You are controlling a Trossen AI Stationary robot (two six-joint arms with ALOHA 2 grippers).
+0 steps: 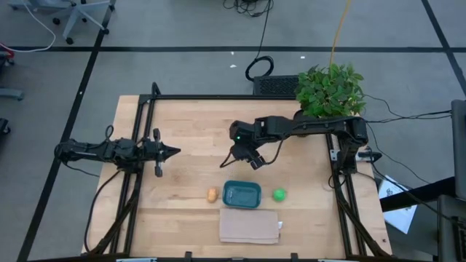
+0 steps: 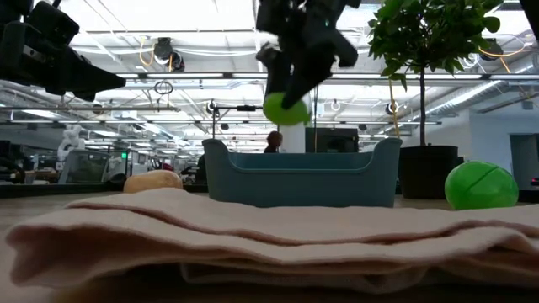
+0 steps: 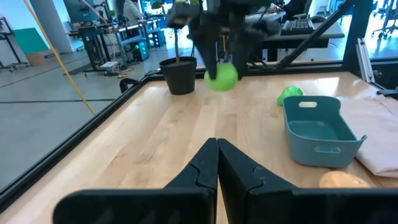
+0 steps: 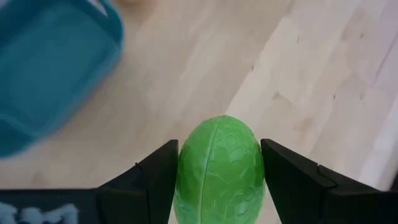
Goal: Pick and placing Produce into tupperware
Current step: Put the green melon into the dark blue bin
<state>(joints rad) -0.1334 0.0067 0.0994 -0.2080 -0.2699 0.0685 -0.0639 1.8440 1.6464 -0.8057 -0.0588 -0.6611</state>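
Note:
My right gripper (image 1: 244, 158) is shut on the lime-green produce piece (image 4: 219, 168) and hangs in the air just beyond the far side of the teal-blue tupperware (image 1: 242, 193). The piece also shows in the low view (image 2: 285, 109). The tupperware stands empty on the table. The yellow-orange piece (image 1: 212, 195) lies on the table at the tupperware's left. The bright green ball (image 1: 279, 194) lies at its right. My left gripper (image 1: 171, 152) is shut and empty, well above the table's left half. My right gripper pinches the lime-green piece by its two opposite sides (image 4: 186, 174) between its two fingers. The fingers (image 2: 296, 80) come from above, pointing down. The piece hangs below the fingers, lifted clear of the table.
A folded tan cloth (image 1: 250, 225) lies at the table's near edge, in front of the tupperware. A potted leafy plant (image 1: 331, 91) stands at the far right corner. Bare wood lies between the two arms.

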